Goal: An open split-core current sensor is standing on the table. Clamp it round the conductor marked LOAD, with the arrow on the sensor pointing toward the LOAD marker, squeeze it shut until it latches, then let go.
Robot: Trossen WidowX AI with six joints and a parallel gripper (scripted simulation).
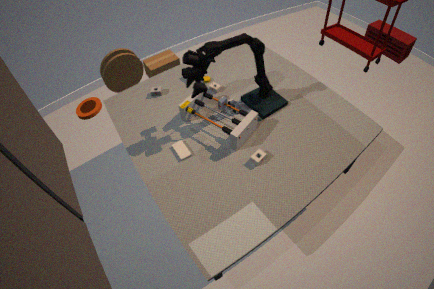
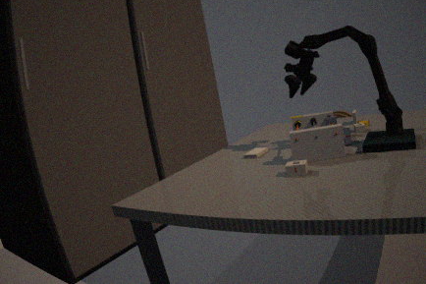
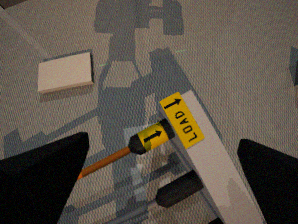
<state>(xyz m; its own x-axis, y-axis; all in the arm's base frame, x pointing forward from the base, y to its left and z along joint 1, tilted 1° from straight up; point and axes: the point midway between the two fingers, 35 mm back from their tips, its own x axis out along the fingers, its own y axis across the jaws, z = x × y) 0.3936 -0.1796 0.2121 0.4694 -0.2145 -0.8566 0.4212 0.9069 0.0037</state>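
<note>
The LOAD conductor (image 1: 209, 121) (image 3: 107, 162) is an orange rod on the near side of a white rack (image 1: 245, 128) (image 2: 318, 144). A yellow LOAD label (image 3: 185, 125) sits on the rack's end wall. A yellow sleeve (image 3: 152, 136) on the rod has an arrow pointing to that wall. My gripper (image 1: 193, 88) (image 2: 297, 93) (image 3: 165, 144) is open and empty, pointing down high above the LOAD end. A grey-blue body (image 1: 223, 102) shows at the far orange rod; I cannot tell whether it is the sensor. No sensor is clearly made out in the wrist view.
A grey rod with black ends (image 3: 176, 189) runs beside the LOAD rod. A flat pale block (image 1: 181, 150) (image 2: 256, 152) (image 3: 65, 73) lies near the rack. Small white blocks (image 1: 258, 155) (image 1: 156, 91) (image 1: 215, 85) stand around it. A small yellow piece (image 1: 206, 79) is behind the rack.
</note>
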